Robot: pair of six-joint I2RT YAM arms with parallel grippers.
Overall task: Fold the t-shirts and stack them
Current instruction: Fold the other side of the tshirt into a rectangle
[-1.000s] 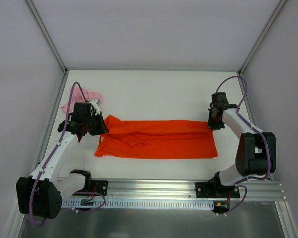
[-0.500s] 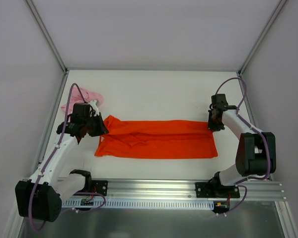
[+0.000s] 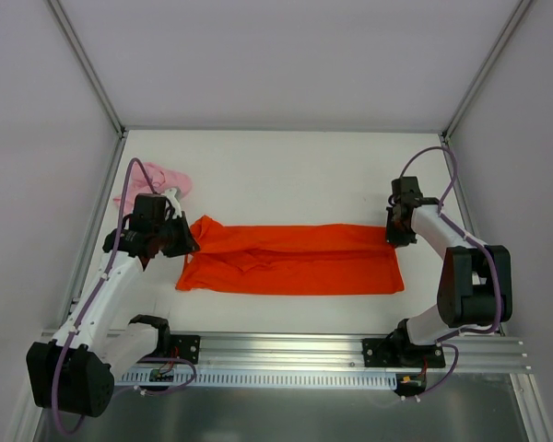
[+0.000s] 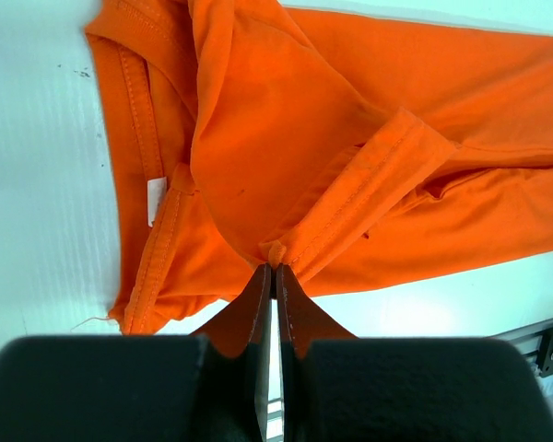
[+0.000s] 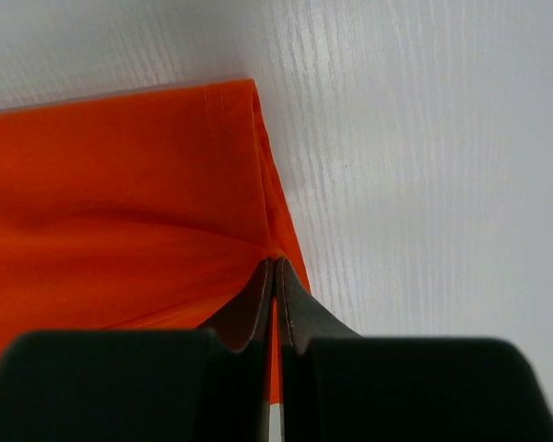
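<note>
The orange-red t-shirt (image 3: 290,259) lies folded into a long strip across the middle of the table. My left gripper (image 3: 186,241) is shut on its left end, pinching a fold by the sleeve hem (image 4: 275,250), with the collar and label (image 4: 157,198) beside it. My right gripper (image 3: 394,235) is shut on the strip's top right corner (image 5: 275,249). The pale pink t-shirt (image 3: 157,181) lies crumpled at the far left, behind the left arm.
White walls and metal posts close in the table on the left, back and right. An aluminium rail (image 3: 350,354) with both arm bases runs along the near edge. Bare white table (image 5: 424,138) lies right of the orange shirt's end.
Both grippers have hardly moved with the shirt's ends, and the strip lies much as before. Both keep their hold.
</note>
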